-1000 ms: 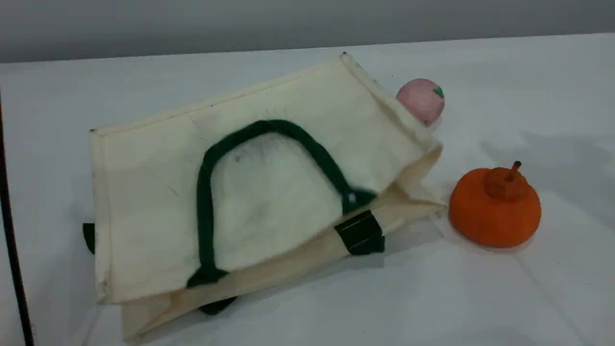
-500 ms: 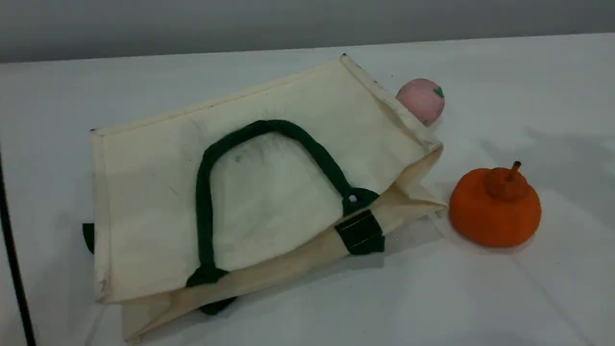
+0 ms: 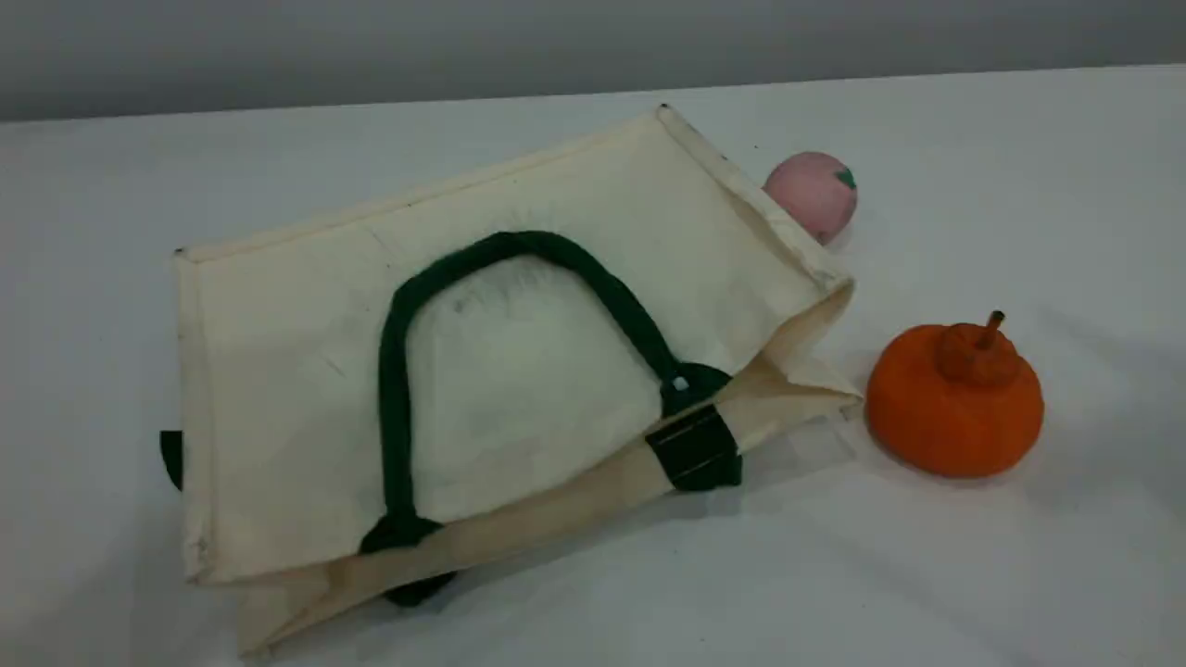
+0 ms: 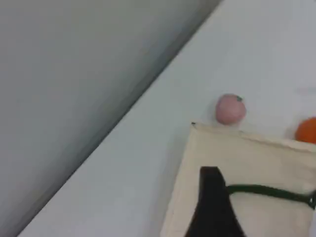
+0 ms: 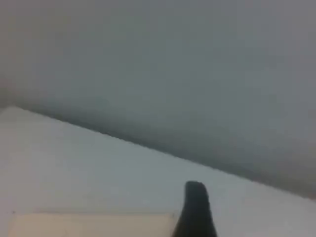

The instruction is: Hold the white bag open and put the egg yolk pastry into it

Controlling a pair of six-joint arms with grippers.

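Since a second ago, the dark arm at the scene view's left edge has left that view, and the green handle (image 3: 397,371) has not moved. The white bag (image 3: 278,371) lies on its side on the table (image 3: 927,574), its mouth slightly agape toward the orange pumpkin-shaped toy (image 3: 954,403) just beside it. The pink ball (image 3: 813,193) sits behind the bag's far corner, partly hidden. The egg yolk pastry shows in no view. One left fingertip (image 4: 213,207) hangs over the bag; spread undeterminable. One right fingertip (image 5: 195,210) is visible; those jaws stand apart, holding nothing.
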